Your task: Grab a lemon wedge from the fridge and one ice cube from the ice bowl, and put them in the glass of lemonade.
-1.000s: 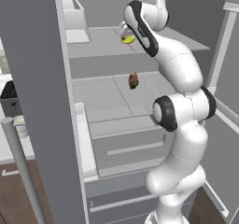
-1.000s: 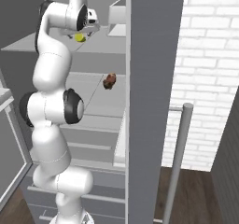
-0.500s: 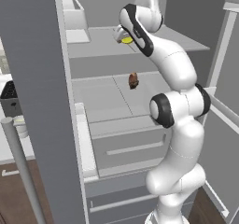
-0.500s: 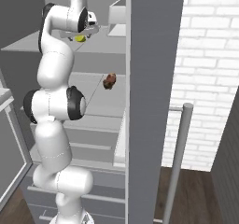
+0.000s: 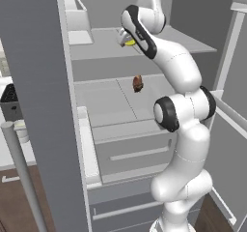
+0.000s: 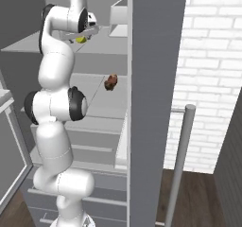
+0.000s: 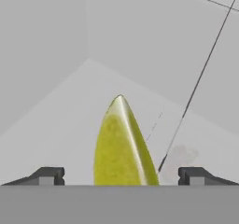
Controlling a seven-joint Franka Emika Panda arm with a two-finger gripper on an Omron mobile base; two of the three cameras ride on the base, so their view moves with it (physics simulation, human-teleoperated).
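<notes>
Gripper (image 7: 121, 176) is sitting spread wide, fingers (image 7: 46, 175) straddling the lemon wedge (image 7: 122, 146) on the upper shelf (image 5: 96, 47) of the fridge (image 5: 34, 81), apparently lining up to pinch it, not yet squeezing. One wedge is lying there; one brown lump (image 5: 138, 83) is resting on the shelf below.

A: We count one lemon wedge (image 7: 122, 146), lying between the gripper (image 7: 121, 175) tips.
B: Agreed; one brown lump (image 5: 138, 83) a shelf below it, two fridge (image 5: 38, 81) drawers lower still.
</notes>
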